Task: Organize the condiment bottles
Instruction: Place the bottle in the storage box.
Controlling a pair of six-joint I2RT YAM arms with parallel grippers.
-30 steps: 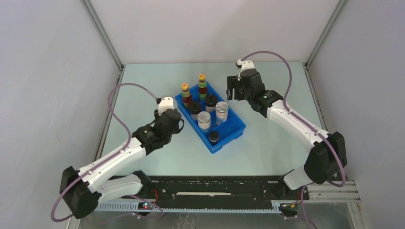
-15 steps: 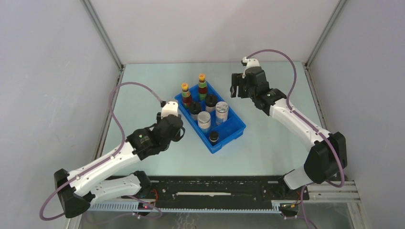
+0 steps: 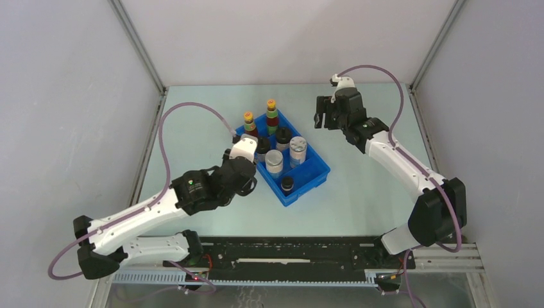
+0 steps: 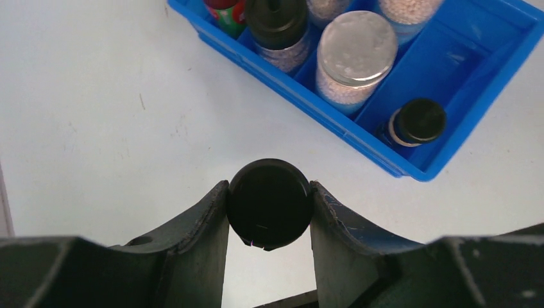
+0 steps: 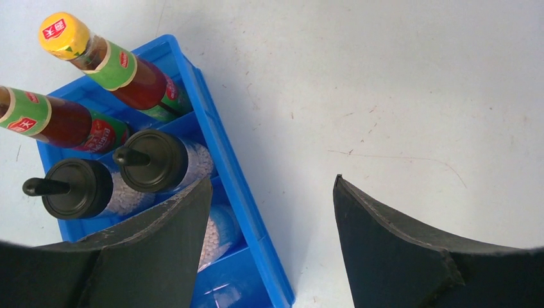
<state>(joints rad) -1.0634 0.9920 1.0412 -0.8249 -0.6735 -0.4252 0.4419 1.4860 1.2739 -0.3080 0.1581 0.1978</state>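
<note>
Sliding toward the tray, the left gripper pinches a black-lidded jar just outside its near wall; the right gripper has backed off, spread and empty; placement seems underway; next, lift over the wall into the bare compartment.

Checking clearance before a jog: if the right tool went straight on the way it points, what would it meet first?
The right tool would most likely meet bare table, just beside the blue tray; nothing stands between its open fingers. Depth is unclear.
</note>
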